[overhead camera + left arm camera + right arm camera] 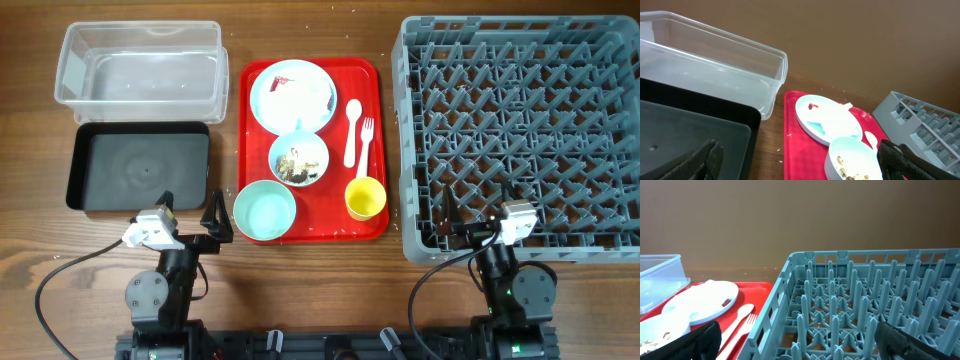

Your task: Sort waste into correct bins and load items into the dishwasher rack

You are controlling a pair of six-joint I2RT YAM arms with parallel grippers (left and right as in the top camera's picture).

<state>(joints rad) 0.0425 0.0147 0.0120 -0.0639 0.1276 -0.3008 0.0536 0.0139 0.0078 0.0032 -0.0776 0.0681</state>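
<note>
Overhead first. Looking down on a brown wood-grain surface (330, 290). Far left: a clear plastic tub (140, 70), glossy, a rounded rectangle, with a shallower matte black tray (140, 170) right up against its near side.

Middle: a flat red serving tray (372, 80) carrying a pale blue round plate (262, 100) with a crumpled white napkin (312, 92) and a small red wrapper (284, 80) on it. Nearer on the same tray, a pale blue bowl (275, 150) of brownish food scraps (298, 165), a smooth second bowl (265, 210) at the near left corner, a yellow cup (366, 198), plus a white plastic spoon (352, 125) and fork (366, 140) side by side.

Right: the big grey-blue dishwasher rack (410, 140), square, packed with upright pegs.

Left hand (190, 212) by the black tray's near right corner, spread wide, gripping nothing. Right hand (475, 215) over the rack's near edge, likewise spread and holding nothing.

Left wrist: see-through tub walls, black tray, red tray, plate and scrap bowl, all against a plain brown wall (865, 40). Dark fingertips (705, 160) down in both lower corners, far apart.

Right wrist: peg grid up close, spoon and fork on the red tray off to the left, same plain brown wall behind.
</note>
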